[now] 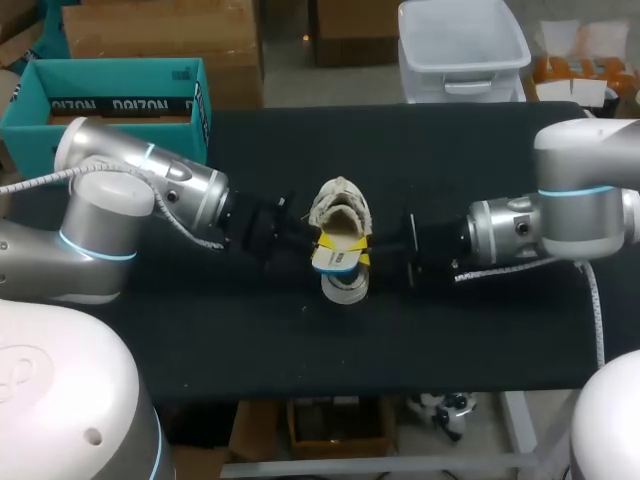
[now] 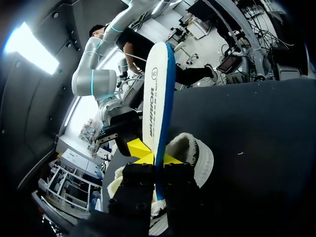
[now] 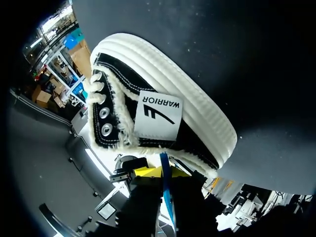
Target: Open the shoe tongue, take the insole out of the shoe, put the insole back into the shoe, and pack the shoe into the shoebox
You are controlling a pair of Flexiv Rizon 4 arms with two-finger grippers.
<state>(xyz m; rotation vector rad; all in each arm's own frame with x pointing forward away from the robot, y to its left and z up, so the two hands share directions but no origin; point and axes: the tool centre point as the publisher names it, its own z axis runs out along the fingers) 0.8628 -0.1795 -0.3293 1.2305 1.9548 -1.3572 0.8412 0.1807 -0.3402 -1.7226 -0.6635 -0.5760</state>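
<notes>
Insole (image 2: pixel 157 98) out, clamped by left gripper (image 2: pixel 157 155) and right gripper (image 3: pixel 164 173); shoe (image 3: pixel 163 113) just ahead of them. Next, feed it back in.

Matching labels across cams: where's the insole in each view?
Head: insole at centre, just below the shoe.
Left wrist: insole upright, clamped in the left pincer, shoe behind it.
Right wrist: insole edge-on, a thin blue strip in the right pincer, shoe ahead.
Shared landmark: the shoe.

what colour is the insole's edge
Blue, on the flat white insole; clearest in the left wrist view.
</notes>
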